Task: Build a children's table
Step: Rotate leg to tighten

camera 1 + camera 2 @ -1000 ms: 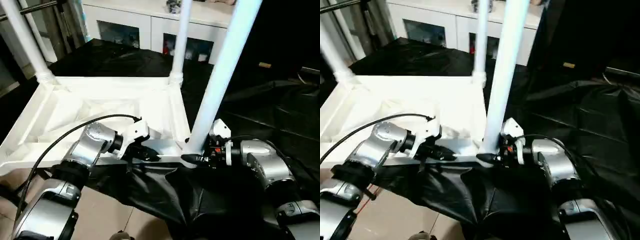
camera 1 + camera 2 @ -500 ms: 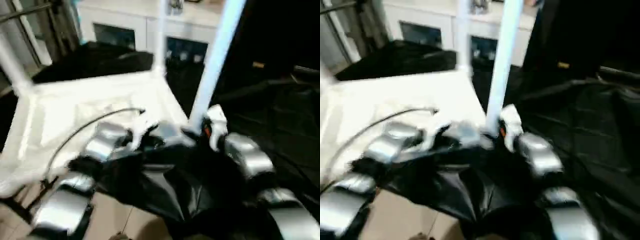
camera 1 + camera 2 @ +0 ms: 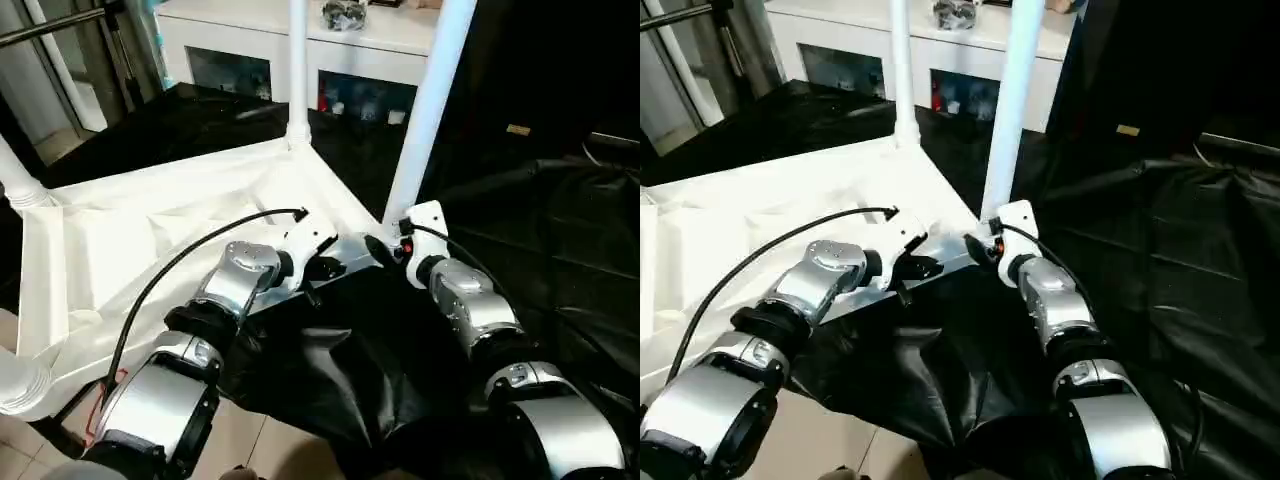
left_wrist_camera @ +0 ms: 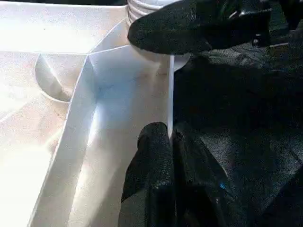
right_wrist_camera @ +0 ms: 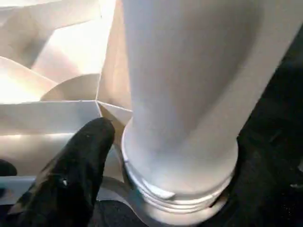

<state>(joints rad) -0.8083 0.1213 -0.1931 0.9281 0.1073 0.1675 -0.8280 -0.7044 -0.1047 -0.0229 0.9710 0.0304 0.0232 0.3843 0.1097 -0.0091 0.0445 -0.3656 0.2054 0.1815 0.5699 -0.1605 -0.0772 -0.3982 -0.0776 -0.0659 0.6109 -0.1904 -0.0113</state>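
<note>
My arms are jointed silver cylinders with white wrist housings, black fingers (image 4: 151, 161), a black cable (image 3: 180, 275).

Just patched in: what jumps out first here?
The upside-down white tabletop on black cloth, with legs standing up from its corners. The left gripper pinches its near rim, while the right gripper is at the base of the nearest leg.

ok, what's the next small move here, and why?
Probably twist the near leg a little further into the tabletop with the right hand. The right wrist view shows thread rings exposed at the leg's base, so it looks not fully seated. The left hand is pinched on the tabletop's rim, which should brace it.
</note>
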